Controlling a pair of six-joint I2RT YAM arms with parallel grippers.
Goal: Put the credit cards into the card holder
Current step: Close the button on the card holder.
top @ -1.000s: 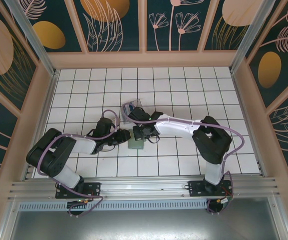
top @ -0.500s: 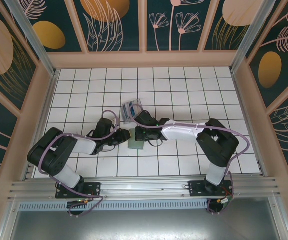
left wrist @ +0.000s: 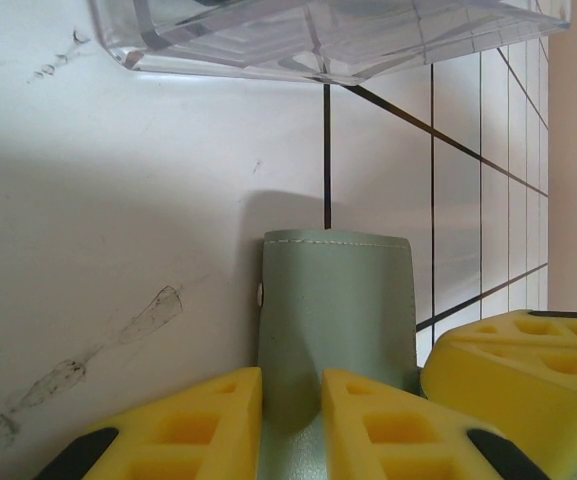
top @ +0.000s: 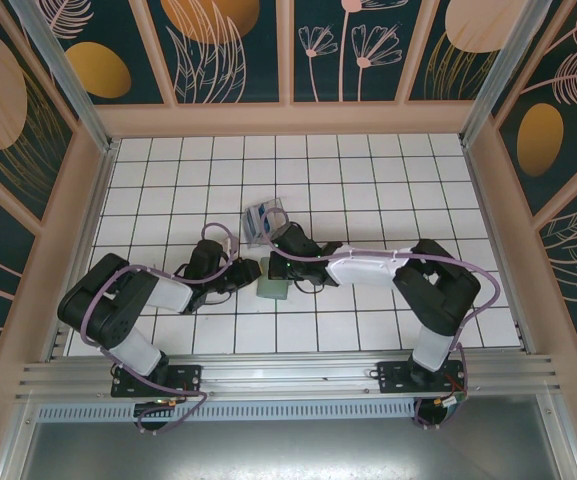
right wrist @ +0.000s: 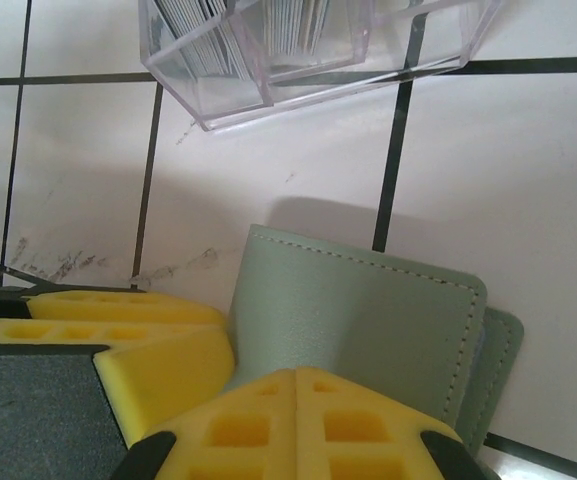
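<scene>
Wrist views, left claw (left wrist: pixel 290 395) seemingly pinching card holder (left wrist: pixel 336 300), right claw (right wrist: pixel 296 390) pressed together

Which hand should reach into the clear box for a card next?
Right hand, probably: it is shut over the card holder, squarely facing the clear box; the left hand rests on the holder.

The clear box (top: pixel 264 220) stood just beyond the card holder (top: pixel 272 290). The left end effector (top: pixel 251 272) and right end effector (top: pixel 276 268) crowded its near sides. The bench (top: pixel 398 180) lay open elsewhere.

Clear plastic box (top: pixel 264 219) on white tiled table (top: pixel 388 170), grey scuff marks (left wrist: pixel 68 375) nearby, dark floral wall panels (top: pixel 238 55) around
</scene>
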